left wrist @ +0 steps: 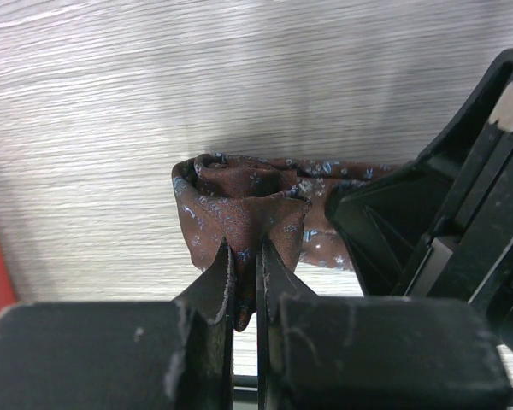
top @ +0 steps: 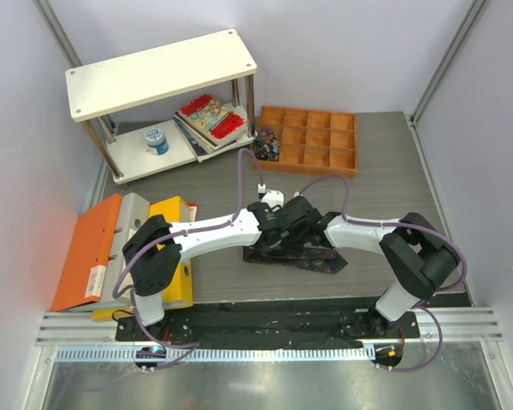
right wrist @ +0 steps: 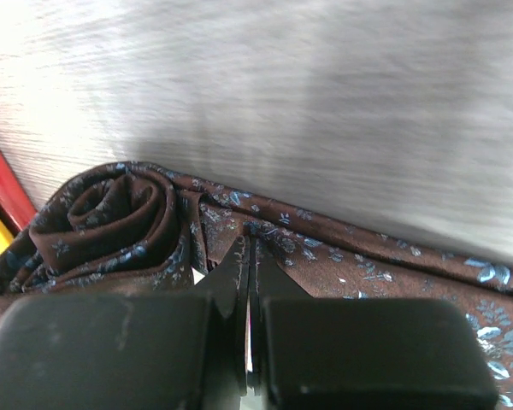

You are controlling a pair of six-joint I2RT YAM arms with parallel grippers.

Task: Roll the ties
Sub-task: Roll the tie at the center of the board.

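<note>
One dark brown tie (top: 295,259) with small bluish speckles lies on the grey table between the two arms. Its end is rolled into a coil (left wrist: 239,205). My left gripper (left wrist: 246,260) is shut on a fold of that coil, with fabric pinched between the jaws. The right wrist view shows the coil (right wrist: 111,213) at left and the flat length (right wrist: 393,273) running off to the right. My right gripper (right wrist: 250,246) is shut, its tips resting on the flat fabric just beside the coil. In the top view both grippers (top: 282,224) (top: 312,232) meet over the tie.
An orange compartment tray (top: 321,158) stands at the back right, with small dark items (top: 268,143) in one cell. At the back left a white shelf (top: 158,73) holds red patterned books (top: 212,115) and a blue-white roll (top: 156,138). Orange (top: 85,252) and yellow (top: 173,213) binders lie left.
</note>
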